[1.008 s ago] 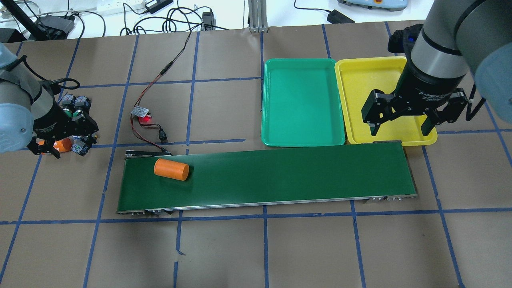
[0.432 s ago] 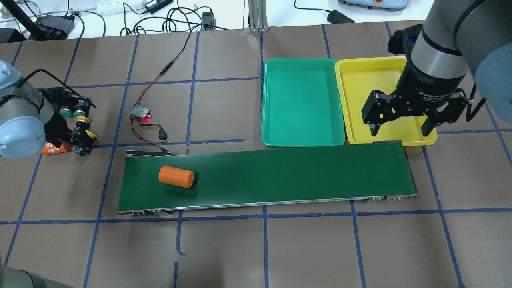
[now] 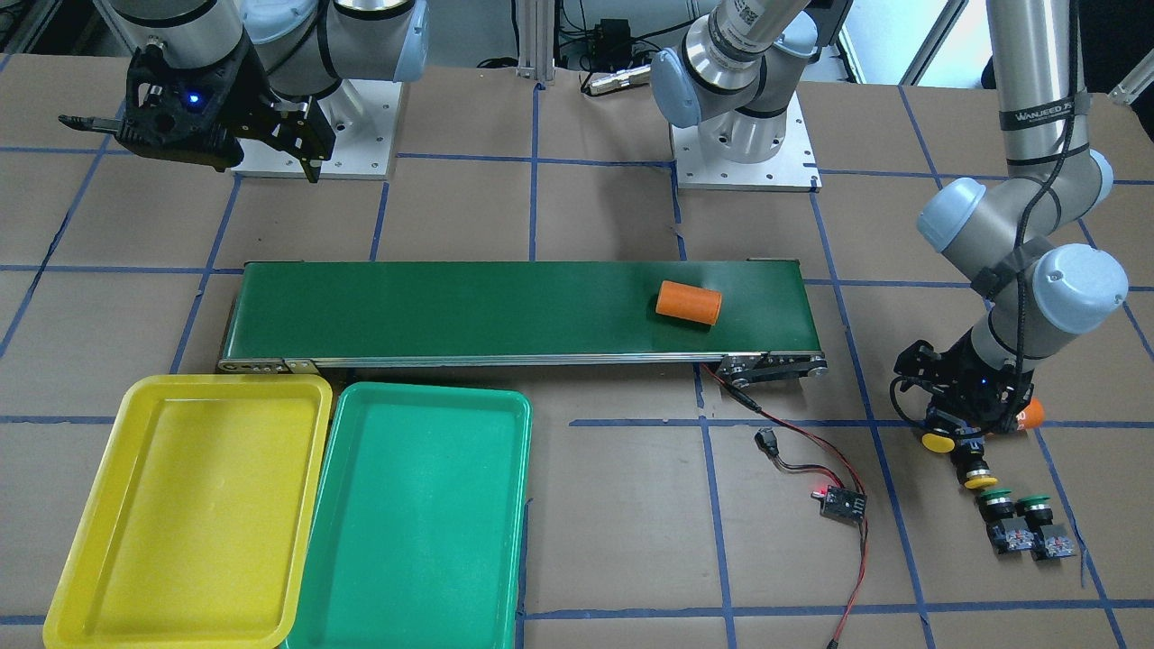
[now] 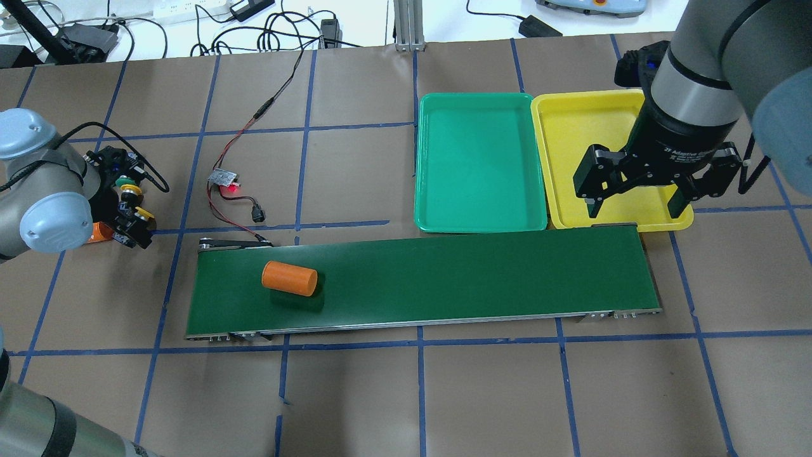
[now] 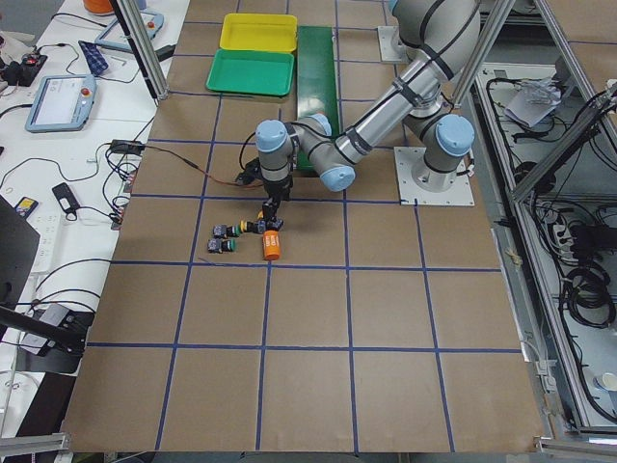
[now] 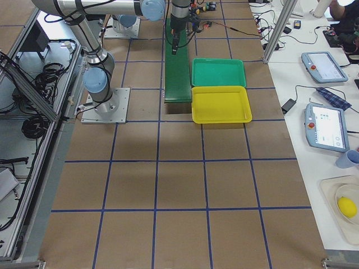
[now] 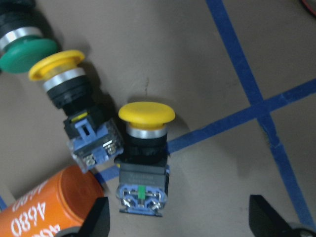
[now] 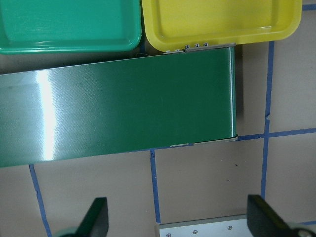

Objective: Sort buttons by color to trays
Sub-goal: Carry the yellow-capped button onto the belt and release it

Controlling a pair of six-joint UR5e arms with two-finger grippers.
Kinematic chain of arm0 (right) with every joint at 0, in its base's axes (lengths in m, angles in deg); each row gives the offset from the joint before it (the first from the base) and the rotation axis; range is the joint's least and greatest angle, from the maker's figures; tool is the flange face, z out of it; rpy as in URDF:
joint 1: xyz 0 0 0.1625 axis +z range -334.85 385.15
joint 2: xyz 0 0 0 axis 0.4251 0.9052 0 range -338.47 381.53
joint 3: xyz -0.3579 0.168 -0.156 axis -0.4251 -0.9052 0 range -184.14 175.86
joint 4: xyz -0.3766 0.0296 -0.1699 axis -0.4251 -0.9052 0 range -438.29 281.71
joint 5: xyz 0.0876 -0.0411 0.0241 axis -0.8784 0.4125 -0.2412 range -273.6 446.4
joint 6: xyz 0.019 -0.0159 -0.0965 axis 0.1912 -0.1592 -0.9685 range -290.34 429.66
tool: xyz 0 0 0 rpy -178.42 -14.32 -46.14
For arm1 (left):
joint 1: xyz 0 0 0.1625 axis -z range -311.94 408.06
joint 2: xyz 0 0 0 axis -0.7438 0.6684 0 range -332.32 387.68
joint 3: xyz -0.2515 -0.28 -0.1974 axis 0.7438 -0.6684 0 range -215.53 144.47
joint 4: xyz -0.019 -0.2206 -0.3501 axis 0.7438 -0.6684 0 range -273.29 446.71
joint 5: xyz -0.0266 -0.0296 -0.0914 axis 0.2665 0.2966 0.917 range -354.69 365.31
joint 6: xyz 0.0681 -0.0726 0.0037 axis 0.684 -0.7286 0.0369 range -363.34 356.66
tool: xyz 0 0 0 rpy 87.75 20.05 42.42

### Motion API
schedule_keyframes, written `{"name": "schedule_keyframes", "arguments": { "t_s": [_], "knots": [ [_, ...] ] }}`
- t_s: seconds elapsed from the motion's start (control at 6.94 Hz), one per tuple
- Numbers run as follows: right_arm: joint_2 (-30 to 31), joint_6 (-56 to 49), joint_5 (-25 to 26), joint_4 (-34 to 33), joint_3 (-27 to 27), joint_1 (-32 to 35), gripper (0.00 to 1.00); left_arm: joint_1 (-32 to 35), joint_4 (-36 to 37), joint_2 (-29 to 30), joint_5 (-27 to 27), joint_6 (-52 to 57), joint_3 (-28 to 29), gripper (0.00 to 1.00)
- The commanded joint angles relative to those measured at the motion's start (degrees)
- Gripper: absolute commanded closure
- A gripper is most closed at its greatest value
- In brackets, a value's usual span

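— Left pincer (image 7: 180,219)?
— Spread wide, empty, above one yellow button (image 7: 146,112) lying mid-frame on the tabletop (image 7: 207,59). The other buttons (image 7: 55,64) cluster upper left.
— Right pincer (image 4: 634,204)?
— Spread wide, empty, seen against the yellow tray (image 4: 571,120), upper right of the overhead view. The green tray (image 4: 479,162) is just beside it.

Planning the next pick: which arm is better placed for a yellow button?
Left: the left end effector hangs open above a yellow-capped push-button switch; the right end effector hovers at the far end of the dark green conveyor belt.

Yellow buttons (image 7: 146,112), green buttons (image 3: 996,498) clustered, lying sideways; green tray (image 4: 479,158) beside yellow tray (image 4: 571,139).
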Motion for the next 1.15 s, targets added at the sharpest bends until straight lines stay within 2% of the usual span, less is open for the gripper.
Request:
{"name": "schedule_keyframes", "arguments": {
  "t_s": [0.0, 0.14, 0.29, 0.43, 0.58, 0.86, 1.01],
  "knots": [
    [0.09, -0.09, 0.00, 0.17, 0.06, 0.00, 0.00, -0.03, 1.77, 2.03, 0.57, 1.84, 0.48, 0.03],
    [0.00, -0.09, 0.00, 0.17, 0.06, 0.00, 0.00, -0.12, 1.95, 2.82, 3.01, 1.67, 1.18, 0.13],
    [0.09, 0.00, 0.00, 0.17, 0.06, 0.00, 0.00, 0.06, 2.39, 3.53, 2.95, 1.15, 2.15, 0.45],
    [0.09, 0.00, 0.09, 0.17, 0.15, 0.00, 0.00, 0.14, 2.39, 3.19, 2.77, 1.14, 2.24, 0.86],
    [0.09, 0.00, 0.09, 0.17, 0.06, 0.00, 0.00, 0.14, 2.13, 2.75, 2.77, 0.97, 2.24, 0.98],
    [0.09, -0.09, 0.00, 0.17, 0.06, 0.00, 0.00, 0.49, -0.92, -0.31, 2.59, -1.56, 1.55, 1.00],
    [0.09, 0.00, 0.00, 0.17, 0.06, 0.00, 0.00, 1.11, -5.82, -3.90, 2.68, -2.98, 1.54, 1.00]
  ]
}}
